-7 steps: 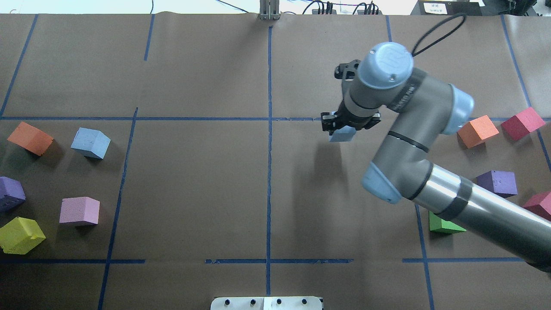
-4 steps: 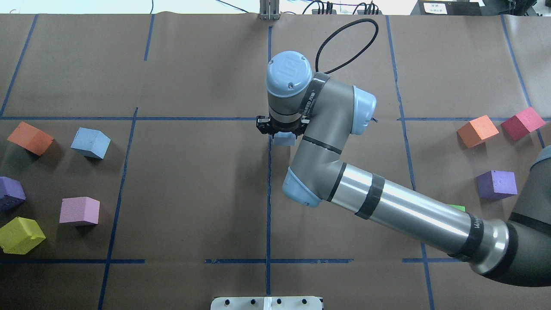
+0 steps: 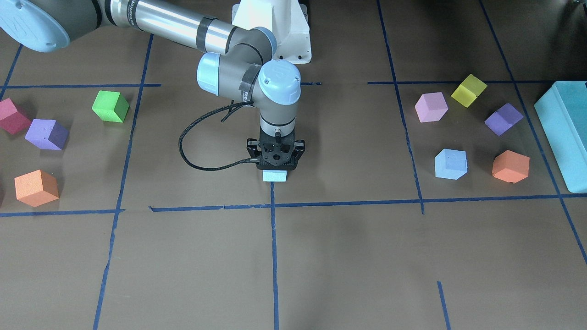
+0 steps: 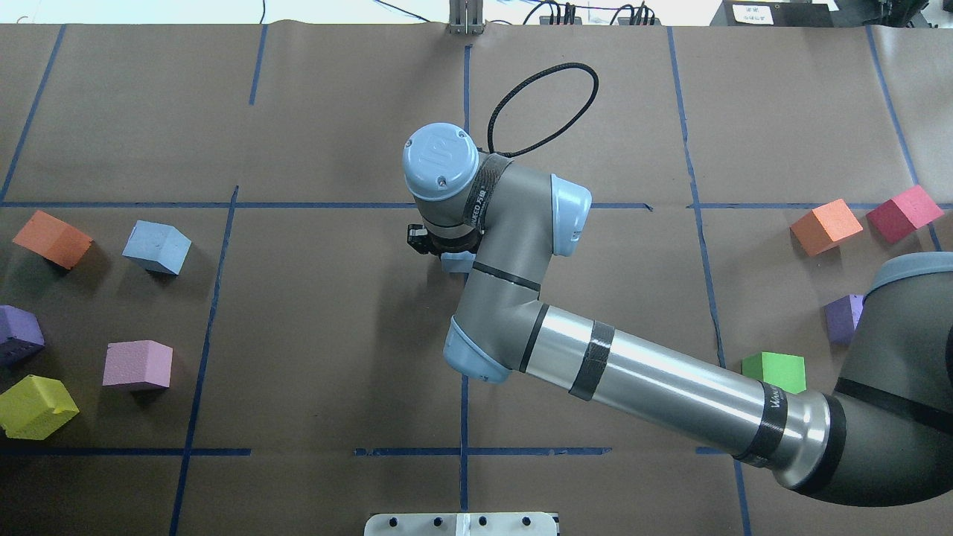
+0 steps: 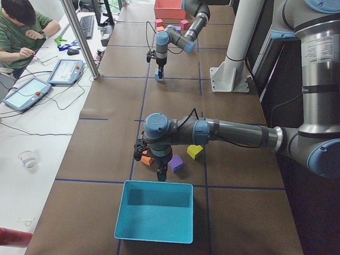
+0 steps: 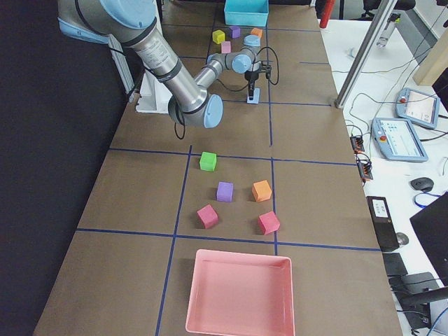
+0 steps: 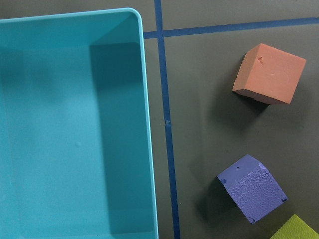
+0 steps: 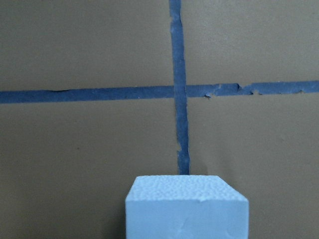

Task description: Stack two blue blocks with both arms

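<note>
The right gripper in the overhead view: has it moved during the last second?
Yes. The right gripper, holding a blue block, moved left, from right of the center tape line onto it.

Overhead cam: behind robot, high, looks fwd & down on table [image 4: 335, 112]; right arm [image 4: 655, 380] comes in from view's right. Front cam: opposite side, faces robot, steep down, white pedestal [image 3: 293, 27] at top, so L/R flipped. Both cover same mid-table stretch & coloured cubes [image 4: 138, 365]. Left-end cam looks along table, teal box [image 5: 154, 212] nearest. Right-end cam looks back the other way, pink tray [image 6: 238, 294] nearest, that box at far end. Left wrist cam: close, straight down on box corner + cubes. Right wrist cam: v. close, pale blue block [image 8: 185, 206] at bottom edge, tape cross [image 8: 179, 91] beyond, also in front cam.
</note>
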{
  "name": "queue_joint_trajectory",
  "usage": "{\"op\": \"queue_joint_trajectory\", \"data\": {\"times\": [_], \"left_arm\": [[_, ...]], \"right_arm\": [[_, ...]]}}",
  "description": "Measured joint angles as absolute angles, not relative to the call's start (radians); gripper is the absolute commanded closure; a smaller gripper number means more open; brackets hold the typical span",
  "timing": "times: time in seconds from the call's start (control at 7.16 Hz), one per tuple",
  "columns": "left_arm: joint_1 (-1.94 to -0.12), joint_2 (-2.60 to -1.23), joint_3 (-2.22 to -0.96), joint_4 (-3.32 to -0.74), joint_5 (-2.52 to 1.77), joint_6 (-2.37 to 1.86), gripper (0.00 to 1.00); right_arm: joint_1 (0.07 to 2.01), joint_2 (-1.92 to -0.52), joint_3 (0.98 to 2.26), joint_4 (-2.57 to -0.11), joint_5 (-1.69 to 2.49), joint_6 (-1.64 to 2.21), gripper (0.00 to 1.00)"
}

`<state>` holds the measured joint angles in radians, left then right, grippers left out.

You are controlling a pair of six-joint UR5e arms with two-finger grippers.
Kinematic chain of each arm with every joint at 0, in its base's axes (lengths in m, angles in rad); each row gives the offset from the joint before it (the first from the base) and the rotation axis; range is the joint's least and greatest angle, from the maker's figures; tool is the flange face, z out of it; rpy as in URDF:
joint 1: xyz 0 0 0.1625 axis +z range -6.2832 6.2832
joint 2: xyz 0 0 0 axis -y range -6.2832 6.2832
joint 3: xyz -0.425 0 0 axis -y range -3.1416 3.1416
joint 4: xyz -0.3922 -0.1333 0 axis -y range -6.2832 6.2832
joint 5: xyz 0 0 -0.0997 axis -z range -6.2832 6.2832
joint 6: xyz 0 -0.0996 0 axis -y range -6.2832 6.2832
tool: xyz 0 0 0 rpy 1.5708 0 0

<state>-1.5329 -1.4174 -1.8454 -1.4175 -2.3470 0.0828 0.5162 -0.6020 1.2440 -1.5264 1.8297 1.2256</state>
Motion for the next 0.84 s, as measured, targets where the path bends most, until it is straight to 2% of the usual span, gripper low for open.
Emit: {"op": "queue_joint_trajectory", "data": {"times": [0.42, 0.84], "left_arm": [[-1.533, -1.417, -1.845, -1.416, -2.347, 0.083, 0.00], [-1.532, -1.419, -1.851, -1.418, -2.345, 0.083, 0.00]], "right_arm": [[0.518, -0.600, 1.256, -1.527, 1.831, 1.217, 0.00], [0.605, -0.627, 1.379, -1.574, 1.905, 1.153, 0.00]]}}
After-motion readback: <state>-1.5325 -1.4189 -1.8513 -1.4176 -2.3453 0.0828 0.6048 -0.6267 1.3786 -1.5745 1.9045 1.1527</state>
